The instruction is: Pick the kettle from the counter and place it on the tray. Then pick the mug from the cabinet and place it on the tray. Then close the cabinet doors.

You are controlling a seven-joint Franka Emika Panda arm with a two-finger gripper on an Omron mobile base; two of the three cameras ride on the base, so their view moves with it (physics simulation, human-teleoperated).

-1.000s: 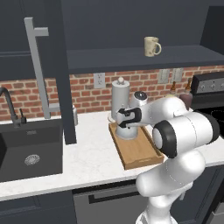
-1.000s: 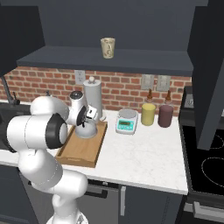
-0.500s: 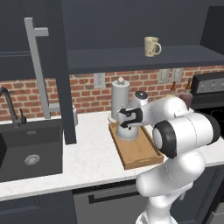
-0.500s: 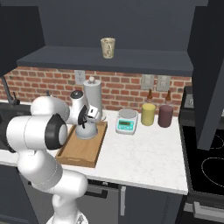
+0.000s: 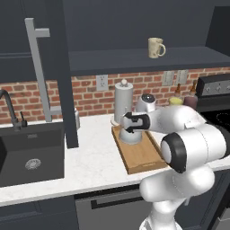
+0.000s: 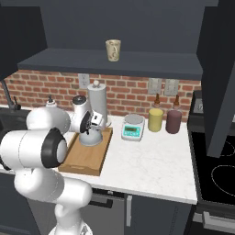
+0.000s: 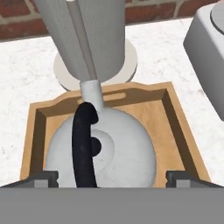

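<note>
Gripper (image 7: pixel 112 177) jaws spread wide, one tip either side of the kettle (image 7: pixel 101 148), gripping nothing; the black arched handle (image 7: pixel 84 144) stands free between them. Kettle sits inside the tray (image 7: pixel 179 127), at its far end near the paper-towel holder (image 7: pixel 87 39) — spout towards that holder. It looks like rigid, smooth metal, probably slippery on the dome and light if empty, so the handle is the sensible hold. Next item: mug (image 5: pixel 155 47) upright on the cabinet shelf (image 5: pixel 134 60), well above the counter (image 6: pixel 151 160). Ceramic — hard, chippable, modest weight; I would pinch it across the rim or wall, since the loop handle looks small. Cabinet door (image 5: pixel 49 67) stands open.
</note>
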